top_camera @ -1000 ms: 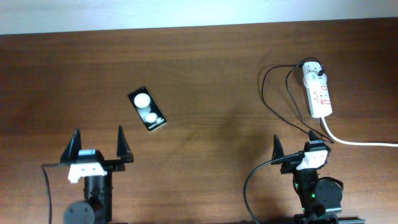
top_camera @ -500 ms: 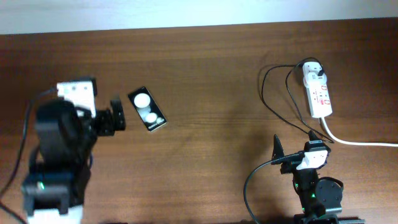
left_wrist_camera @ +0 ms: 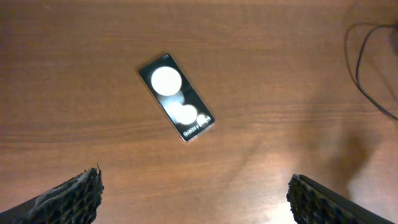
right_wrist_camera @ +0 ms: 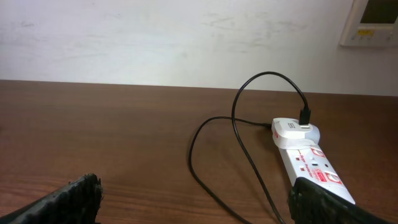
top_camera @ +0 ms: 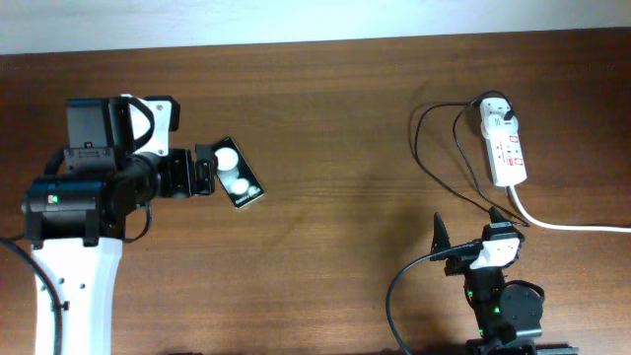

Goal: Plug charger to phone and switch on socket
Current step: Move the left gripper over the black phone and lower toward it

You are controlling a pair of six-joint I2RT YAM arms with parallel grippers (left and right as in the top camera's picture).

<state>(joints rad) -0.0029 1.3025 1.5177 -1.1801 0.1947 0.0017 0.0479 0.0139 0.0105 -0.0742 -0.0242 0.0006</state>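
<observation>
Phone [left_wrist_camera: 176, 96]: flat on the bench [top_camera: 345, 99], left half, well apart from the charger. Your left fingers [left_wrist_camera: 68, 196] hang over it, spread wide and holding nothing, likely lined up to pick it up or steady it.

Charger cable [right_wrist_camera: 239, 155]: adapter [right_wrist_camera: 292, 129] already seated in the power strip [top_camera: 505, 148], far right. The loose end trails toward your right fingers [right_wrist_camera: 62, 202], equally wide and empty, parked low, probably waiting for the cable.
</observation>
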